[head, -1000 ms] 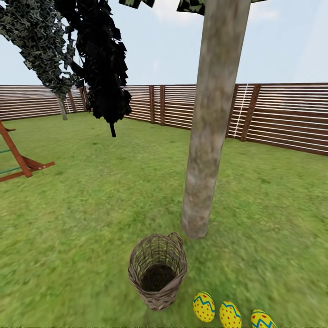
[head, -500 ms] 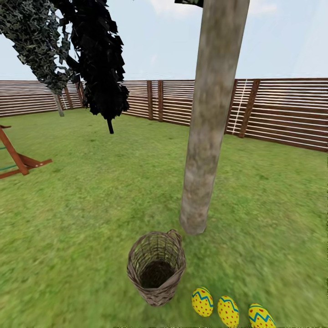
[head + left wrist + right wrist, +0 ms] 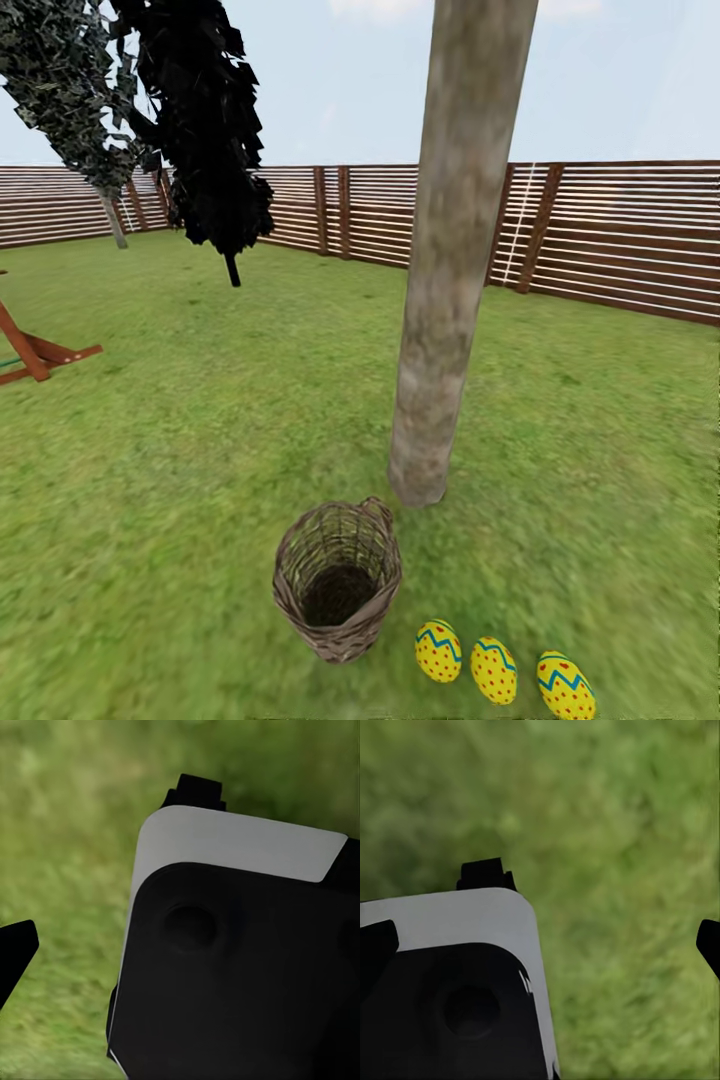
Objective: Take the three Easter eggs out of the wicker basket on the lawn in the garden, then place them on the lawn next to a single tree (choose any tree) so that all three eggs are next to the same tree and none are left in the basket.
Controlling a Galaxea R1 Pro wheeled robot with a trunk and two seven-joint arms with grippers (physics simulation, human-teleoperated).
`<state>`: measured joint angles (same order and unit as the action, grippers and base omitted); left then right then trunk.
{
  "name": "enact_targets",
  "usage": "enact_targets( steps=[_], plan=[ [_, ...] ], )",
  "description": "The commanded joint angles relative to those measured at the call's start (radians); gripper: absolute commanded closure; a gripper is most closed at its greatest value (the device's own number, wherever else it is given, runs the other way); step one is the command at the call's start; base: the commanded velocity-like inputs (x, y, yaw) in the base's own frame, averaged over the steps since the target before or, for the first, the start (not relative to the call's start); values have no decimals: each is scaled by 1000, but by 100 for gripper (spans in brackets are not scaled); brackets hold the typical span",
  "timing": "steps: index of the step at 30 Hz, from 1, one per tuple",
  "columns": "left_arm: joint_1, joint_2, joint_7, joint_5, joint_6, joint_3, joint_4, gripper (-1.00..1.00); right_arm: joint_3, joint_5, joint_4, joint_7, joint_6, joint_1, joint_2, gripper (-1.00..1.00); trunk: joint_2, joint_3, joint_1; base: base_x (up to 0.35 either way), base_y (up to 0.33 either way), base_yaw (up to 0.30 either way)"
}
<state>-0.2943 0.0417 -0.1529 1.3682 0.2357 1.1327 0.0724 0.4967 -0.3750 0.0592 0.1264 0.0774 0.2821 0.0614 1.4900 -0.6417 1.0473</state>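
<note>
A: Quick pass, left to right. The basket [image 3: 338,580] stands on the lawn [image 3: 150,480] and looks empty, just dark weave at the bottom. Behind it, slightly right, is the tree [image 3: 445,300], its base near the basket rim.

B: And the eggs?

A: Three eggs [image 3: 494,668] lie in a row on the grass, right of the basket, nearer to it than to the trunk, apart from each other.

B: So which step are you on?

A: I'd judge the placing is still to do: none in the basket, but none by the tree yet. Your next move is to pick up an egg and set it down close to the trunk.

B: End effectors?

A: Wrist views show dark finger tips over blurred grass, nothing between them; released or clenched, I can't tell.
</note>
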Motion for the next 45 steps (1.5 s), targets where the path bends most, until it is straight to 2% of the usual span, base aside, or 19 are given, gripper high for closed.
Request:
enact_targets(
  steps=[1, 40, 45],
  plan=[
    [0, 1, -8, 9, 4, 7, 4, -100, 10, -10, 5, 6, 8, 2, 1, -100, 0, -3, 0, 0, 0, -71],
    [0, 1, -8, 9, 4, 7, 4, -100, 12, -16, 9, 8, 8, 2, -6, -100, 0, -64, 0, 0, 0, -6],
    [0, 1, -8, 9, 4, 7, 4, -100, 10, -20, 2, 13, 5, 2, 3, -100, 0, -65, 0, 0, 0, 0]
  ],
)
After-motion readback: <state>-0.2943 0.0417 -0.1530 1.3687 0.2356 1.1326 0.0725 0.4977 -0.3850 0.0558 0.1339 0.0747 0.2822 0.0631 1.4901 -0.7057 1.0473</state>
